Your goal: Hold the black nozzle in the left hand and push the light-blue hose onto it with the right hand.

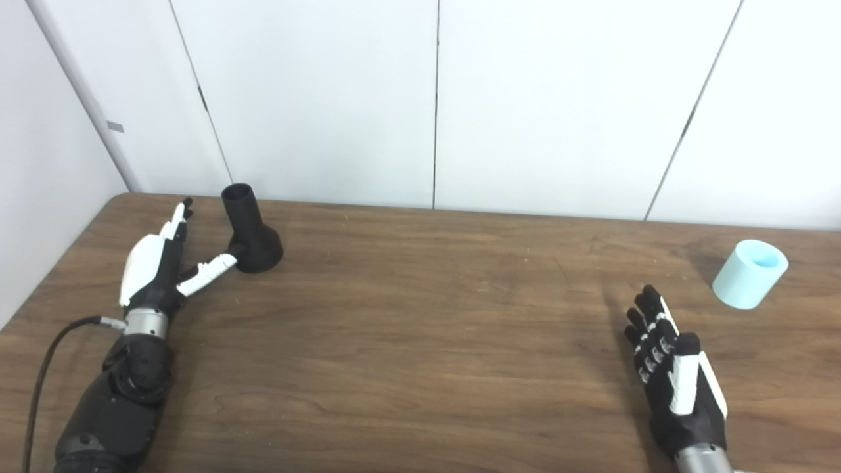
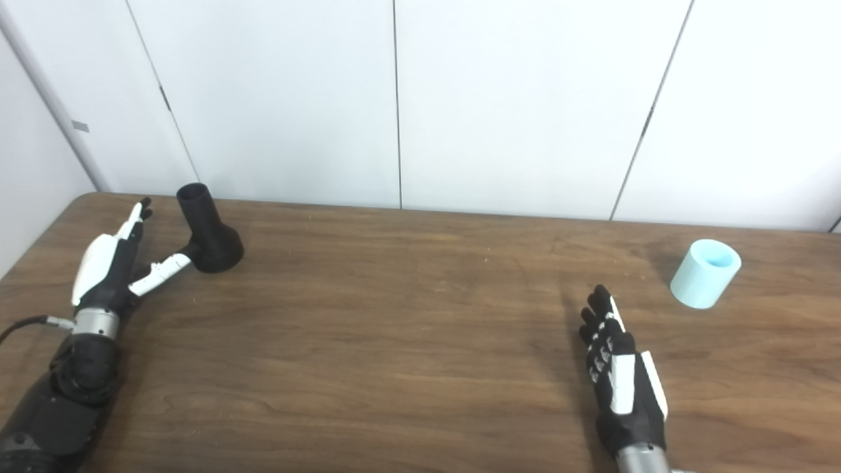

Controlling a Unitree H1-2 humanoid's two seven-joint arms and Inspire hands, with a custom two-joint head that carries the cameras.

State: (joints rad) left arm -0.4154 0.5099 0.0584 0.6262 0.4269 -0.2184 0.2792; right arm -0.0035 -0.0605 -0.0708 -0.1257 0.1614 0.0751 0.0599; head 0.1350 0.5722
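The black nozzle stands on its wide base at the table's far left, narrow tube pointing up. My left hand is open just left of it, fingers stretched toward the wall and the thumb tip touching or nearly touching the nozzle's base. The light-blue hose piece, a short open cylinder, stands upright at the far right. My right hand is open, fingers extended, low over the table to the left of and nearer than the hose, well apart from it.
The brown wooden table runs to a white panelled wall at the back. A black cable trails from the left wrist toward the table's left edge.
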